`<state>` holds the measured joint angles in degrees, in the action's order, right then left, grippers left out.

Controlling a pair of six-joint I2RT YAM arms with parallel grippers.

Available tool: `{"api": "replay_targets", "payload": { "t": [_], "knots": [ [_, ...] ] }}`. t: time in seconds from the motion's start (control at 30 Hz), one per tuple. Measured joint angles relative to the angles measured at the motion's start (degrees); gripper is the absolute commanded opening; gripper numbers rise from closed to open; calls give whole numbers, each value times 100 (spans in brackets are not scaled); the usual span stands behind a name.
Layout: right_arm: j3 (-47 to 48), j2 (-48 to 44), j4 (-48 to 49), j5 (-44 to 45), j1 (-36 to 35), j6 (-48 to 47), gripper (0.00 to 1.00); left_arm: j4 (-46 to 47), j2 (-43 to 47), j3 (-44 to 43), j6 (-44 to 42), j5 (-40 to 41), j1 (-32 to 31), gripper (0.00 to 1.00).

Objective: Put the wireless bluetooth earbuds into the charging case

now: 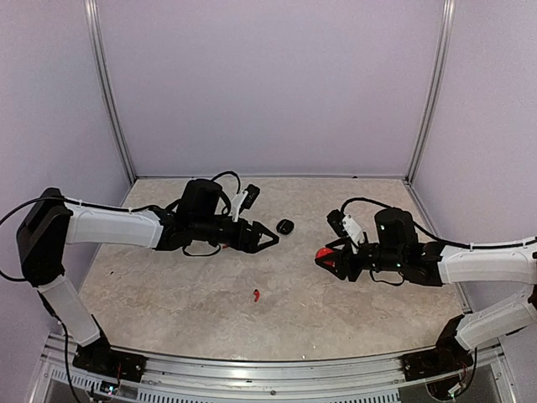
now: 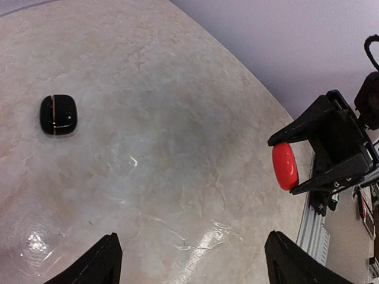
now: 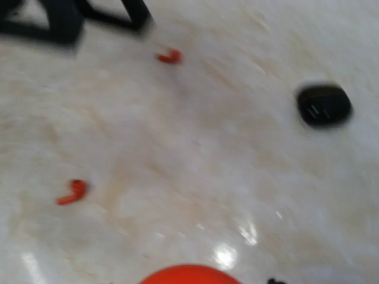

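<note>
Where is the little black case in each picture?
Top external: the black case lies mid-table, between the two arms.
Left wrist: the black case is at the upper left.
Right wrist: the black case is at the upper right, blurred.
Shared landmark: the red case, held in the right gripper jaws.

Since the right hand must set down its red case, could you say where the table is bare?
Bare: between black case and back wall; between red earbud and front rail. Crowded: between left hand and red case in right hand.
</note>
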<state>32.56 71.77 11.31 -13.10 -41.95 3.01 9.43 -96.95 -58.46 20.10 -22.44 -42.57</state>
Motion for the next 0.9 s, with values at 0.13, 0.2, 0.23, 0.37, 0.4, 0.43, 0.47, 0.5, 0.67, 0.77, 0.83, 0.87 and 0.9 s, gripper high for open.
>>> {"api": "replay_targets", "payload": {
  "t": [0.13,0.2,0.23,0.37,0.4,0.43,0.47,0.5,0.67,0.77,0.83,0.87,0.9],
  "knots": [
    [-26,-221,52,48,-367,-229,39,199,-63,46,50,-656,-264,78],
    [-26,-238,57,98,-555,-339,38,352,-151,46,138,-949,-315,76],
    [-26,-236,55,129,-610,-369,38,428,-205,46,186,-1080,-321,75],
    [-26,-229,35,345,-885,-535,38,662,-433,44,400,-1453,-367,74],
    [-24,-223,22,411,-951,-573,39,684,-476,42,431,-1506,-402,73],
    [-24,-216,9,459,-1010,-608,39,684,-514,33,452,-1545,-444,73],
    [-17,-201,-13,511,-1062,-647,38,688,-560,11,476,-1598,-494,72],
    [-7,-184,-37,549,-1104,-667,39,688,-605,-15,507,-1644,-551,72],
    [118,-35,-175,763,-1279,-813,39,713,-839,-199,566,-1808,-796,68],
    [166,2,-205,857,-1381,-876,39,728,-927,-295,590,-1880,-896,64],
    [188,4,-214,920,-1453,-929,39,726,-966,-367,614,-1930,-942,61],
    [214,9,-240,949,-1484,-960,39,730,-990,-402,632,-1945,-962,58],
    [234,13,-258,977,-1517,-977,39,734,-1012,-439,640,-1956,-973,55]
  ]
}}
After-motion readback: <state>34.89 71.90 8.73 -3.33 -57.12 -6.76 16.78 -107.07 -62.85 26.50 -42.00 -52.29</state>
